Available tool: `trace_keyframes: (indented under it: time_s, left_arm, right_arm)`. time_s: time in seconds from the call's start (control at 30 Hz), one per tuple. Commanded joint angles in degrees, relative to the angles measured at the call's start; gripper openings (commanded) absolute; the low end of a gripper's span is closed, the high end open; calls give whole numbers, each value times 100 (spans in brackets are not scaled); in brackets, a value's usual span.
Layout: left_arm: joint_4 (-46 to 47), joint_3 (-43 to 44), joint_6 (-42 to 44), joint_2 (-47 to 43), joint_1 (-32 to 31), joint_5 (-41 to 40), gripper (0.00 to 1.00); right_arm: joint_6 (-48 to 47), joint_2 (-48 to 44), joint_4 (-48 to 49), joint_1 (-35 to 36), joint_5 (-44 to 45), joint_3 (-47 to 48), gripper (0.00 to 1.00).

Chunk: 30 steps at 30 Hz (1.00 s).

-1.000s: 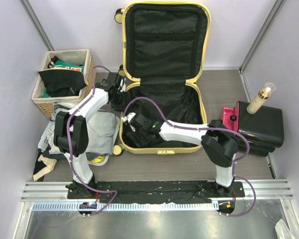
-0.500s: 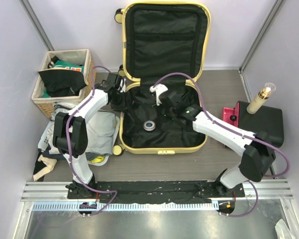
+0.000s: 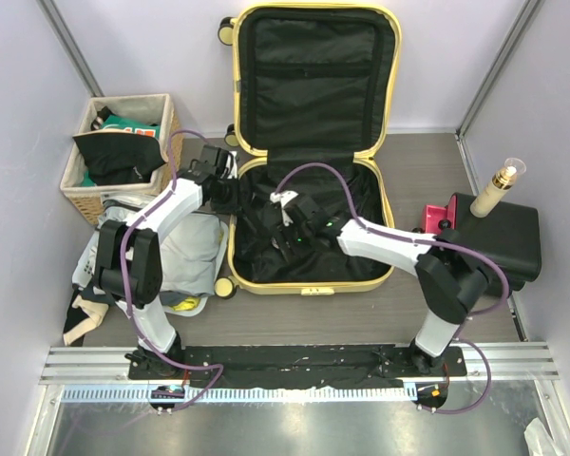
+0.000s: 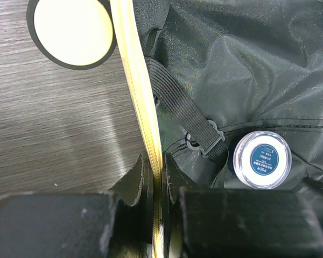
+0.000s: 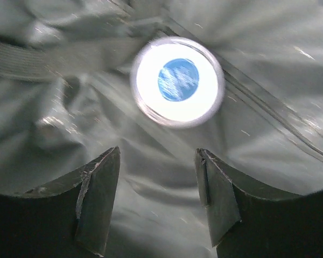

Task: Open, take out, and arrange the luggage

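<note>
Luggage [image 3: 309,85] lies open in the middle of the table [image 3: 427,304], lid raised. Left gripper [image 4: 157,180] pinches its left yellow rim [image 4: 142,118]; right gripper [image 5: 157,172] hangs inside, jaws apart, over a round jar [image 5: 177,80].

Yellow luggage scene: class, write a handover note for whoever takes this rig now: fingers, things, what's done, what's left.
Left gripper: fingers shut on the luggage rim, left side.
Right gripper: fingers open over the small round jar, not holding it.
Luggage open, lid upright at the back; jar lies inside the lower half.
Done: opened. Left: take the jar out, arrange.
</note>
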Motion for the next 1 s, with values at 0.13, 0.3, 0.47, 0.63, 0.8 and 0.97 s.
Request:
trace_keyframes:
  time_s: [0.13, 0.3, 0.47, 0.63, 0.8, 0.97]
  left_arm:
    - [-288, 31, 355, -174, -136, 480, 0]
    - [-667, 303, 690, -174, -136, 365, 0]
    - [-561, 189, 673, -226, -136, 550, 0]
    - [-597, 172, 725, -340, -127, 445, 0]
    - [-614, 102, 795, -411, -127, 242, 0]
    - [-623, 128, 769, -341, -145, 321, 0]
  right_arm:
    - [1036, 728, 50, 230, 1132, 874, 66]
    - [1213, 992, -224, 230, 1546, 1209, 67]
    - [1108, 1343, -233, 221, 1433, 1481, 73]
    - [1133, 1678, -207, 221, 993, 1727, 73]
    - [1151, 1863, -269, 213, 1150, 1658, 73]
    - [1125, 2064, -225, 212, 1168, 1569, 73]
